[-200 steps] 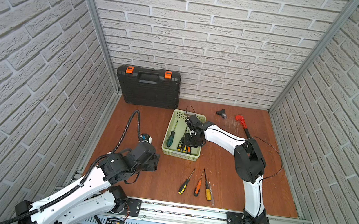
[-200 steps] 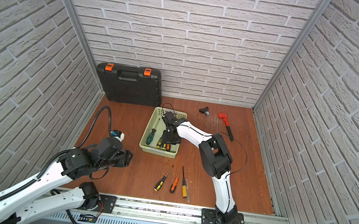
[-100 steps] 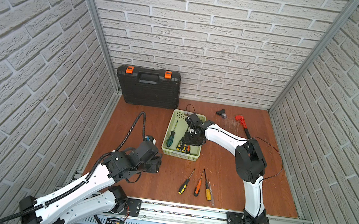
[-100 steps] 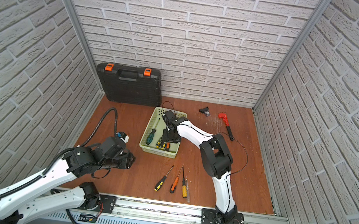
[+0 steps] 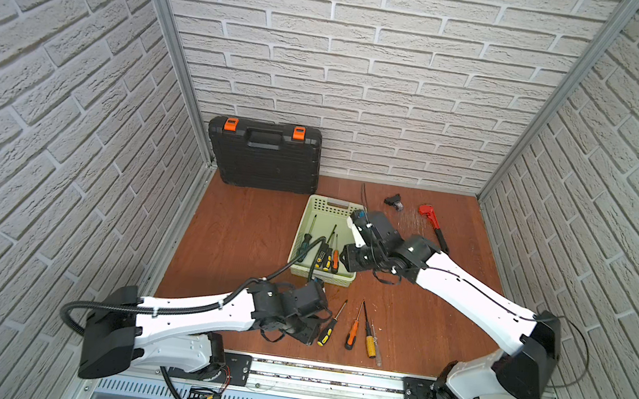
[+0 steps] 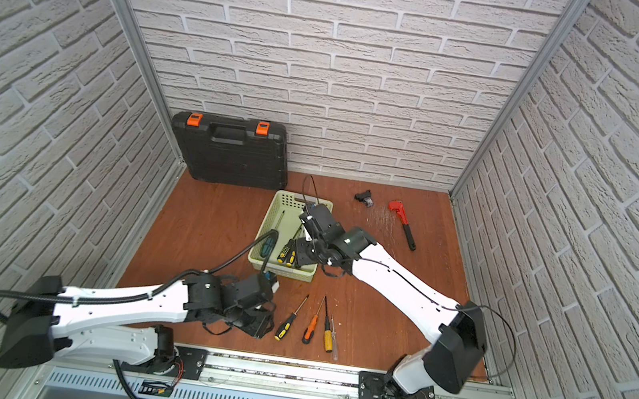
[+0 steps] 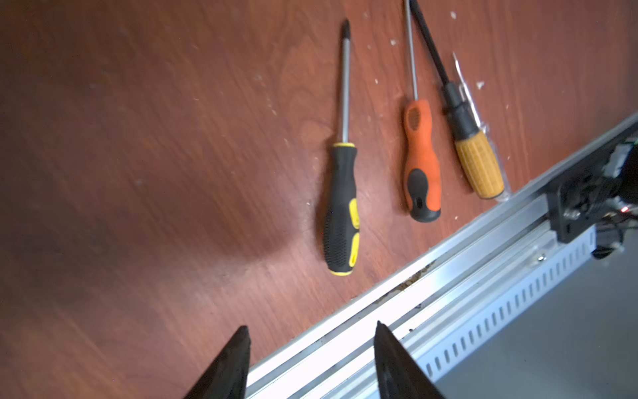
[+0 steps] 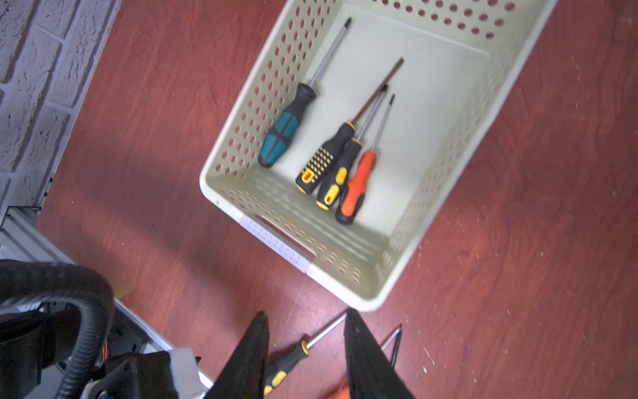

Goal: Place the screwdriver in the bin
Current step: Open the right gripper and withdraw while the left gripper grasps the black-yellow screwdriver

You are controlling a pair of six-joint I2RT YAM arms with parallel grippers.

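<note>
1. pale green perforated plastic bin [image 5: 334, 279] parked around the middle of the reddish-brown wooden surface [image 5: 246, 233], a bit toward the back edge, with four screwdrivers [image 8: 321, 162] lying inside.
2. black-and-yellow-handled screwdriver [image 7: 340, 207] flat on the surface outside the bin, near the front edge, next to an orange-handled screwdriver [image 7: 422, 165] and an amber-handled screwdriver [image 7: 478, 165].
3. left gripper [image 7: 311, 326] hovering just beside the black-and-yellow one, jaws apart, nothing in them.
4. right gripper [image 8: 305, 312] up over the bin's near right corner, jaws apart too, empty.

No writing, label, brand, number or sign is legible on anything here.
</note>
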